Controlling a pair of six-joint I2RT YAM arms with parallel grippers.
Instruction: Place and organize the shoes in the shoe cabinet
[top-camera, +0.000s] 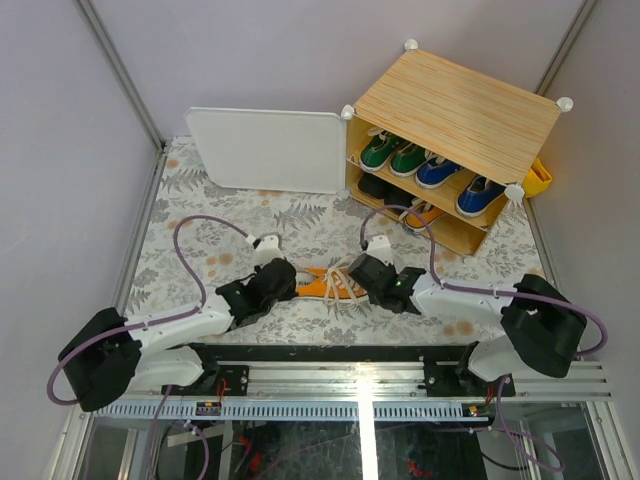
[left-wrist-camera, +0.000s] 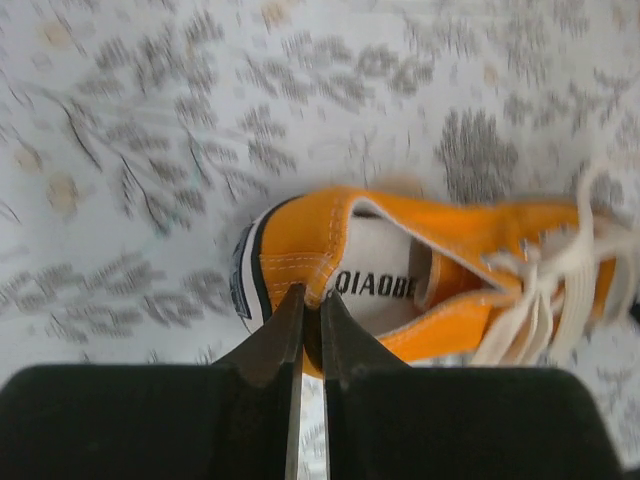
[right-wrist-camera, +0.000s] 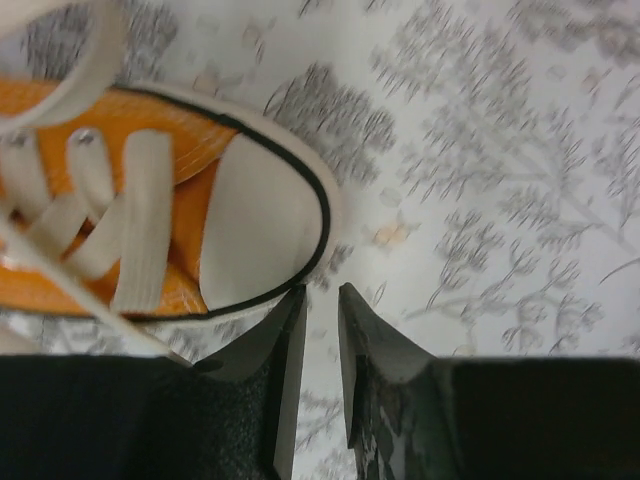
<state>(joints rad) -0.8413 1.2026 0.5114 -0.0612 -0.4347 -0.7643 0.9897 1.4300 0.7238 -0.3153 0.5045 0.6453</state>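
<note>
An orange sneaker (top-camera: 325, 283) with white laces lies on the patterned table between my two grippers. My left gripper (left-wrist-camera: 311, 300) is shut on the heel rim of the orange sneaker (left-wrist-camera: 460, 270). My right gripper (right-wrist-camera: 320, 292) sits at the white toe cap (right-wrist-camera: 260, 230). Its jaws stand a narrow gap apart with only table between them, the left finger against the toe's rim. The shoe cabinet (top-camera: 455, 110) stands at the back right, its front open. Green shoes (top-camera: 392, 152) and blue shoes (top-camera: 440, 172) sit on the upper shelf. Another orange shoe (top-camera: 425, 215) and a black shoe (top-camera: 375, 186) are on the lower one.
The cabinet's white door panel (top-camera: 265, 150) stands swung open at the back centre, left of the cabinet. A yellow object (top-camera: 538, 180) peeks out behind the cabinet's right side. Grey walls close in the table on both sides.
</note>
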